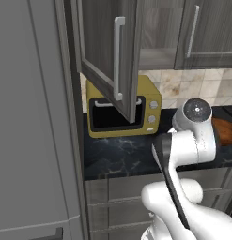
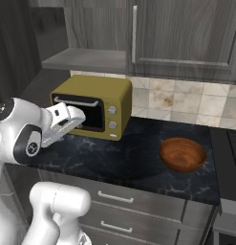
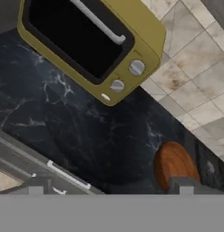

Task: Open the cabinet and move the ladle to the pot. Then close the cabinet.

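Grey-brown wood-grain cabinet (image 1: 110,51) door stands swung open toward the camera in the left base view, its one long silver bar handle (image 1: 118,58) vertical on the panel; the door's lower corner hangs in front of the microwave. Behind the door, one bare shelf (image 2: 88,60) of the open cabinet shows in the right base view. A second, shut cabinet door (image 2: 186,36) with its own vertical handle sits to the right of it.

One mustard-yellow microwave (image 2: 93,106) with a black window, one silver door handle and two round knobs stands on the surface (image 2: 119,158), which is black marble with pale veins. One reddish-brown wooden bowl (image 2: 183,154) sits on the same surface, well apart from the microwave, to its right. Beige stone tiles (image 2: 186,103) make up the back wall. A tall plain grey panel (image 1: 30,117) takes the left of the left base view. Grey drawers (image 2: 114,203) with short horizontal handles, two handles visible, run under the surface edge.

Gripper (image 3: 111,192) hangs above the surface looking down at the microwave and bowl; jaws spread wide apart, nothing between them. White arm wrist sits just in front of the microwave in the right base view.
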{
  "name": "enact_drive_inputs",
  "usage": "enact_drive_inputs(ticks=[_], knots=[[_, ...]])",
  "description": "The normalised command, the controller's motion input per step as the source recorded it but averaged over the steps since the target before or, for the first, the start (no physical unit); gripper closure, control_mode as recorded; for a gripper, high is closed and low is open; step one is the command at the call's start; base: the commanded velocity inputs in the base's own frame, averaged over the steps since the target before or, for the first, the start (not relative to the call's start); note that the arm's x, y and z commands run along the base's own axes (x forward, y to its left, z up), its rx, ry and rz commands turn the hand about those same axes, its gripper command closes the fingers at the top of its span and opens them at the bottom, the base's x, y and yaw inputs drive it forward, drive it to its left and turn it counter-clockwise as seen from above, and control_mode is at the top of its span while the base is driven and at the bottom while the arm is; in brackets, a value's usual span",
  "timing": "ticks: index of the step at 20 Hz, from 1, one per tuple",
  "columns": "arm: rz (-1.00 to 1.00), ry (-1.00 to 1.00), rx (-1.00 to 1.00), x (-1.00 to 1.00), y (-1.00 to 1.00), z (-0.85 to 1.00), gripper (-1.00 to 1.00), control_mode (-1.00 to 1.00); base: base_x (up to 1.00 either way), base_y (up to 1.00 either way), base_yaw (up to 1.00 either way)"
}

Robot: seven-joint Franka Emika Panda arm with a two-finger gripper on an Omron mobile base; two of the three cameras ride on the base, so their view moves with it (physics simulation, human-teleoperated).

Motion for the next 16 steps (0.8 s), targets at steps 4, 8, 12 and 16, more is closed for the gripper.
enact_drive_inputs(ticks=[4, 8, 12, 16], knots=[[0.05, -0.04, -0.45, -0.62, 0.00, 0.23, -1.00, -1.00, 0.00, 0.00, 0.00], [0.13, -0.12, -0.32, -0.58, 0.00, 0.07, -1.00, -1.00, 0.00, 0.00, 0.00], [0.19, -0.20, -0.21, -0.37, 0.00, 0.00, -1.00, -1.00, 0.00, 0.00, 0.00], [0.18, -0.20, -0.14, -0.25, 0.01, 0.00, -1.00, -1.00, 0.00, 0.00, 0.00]])
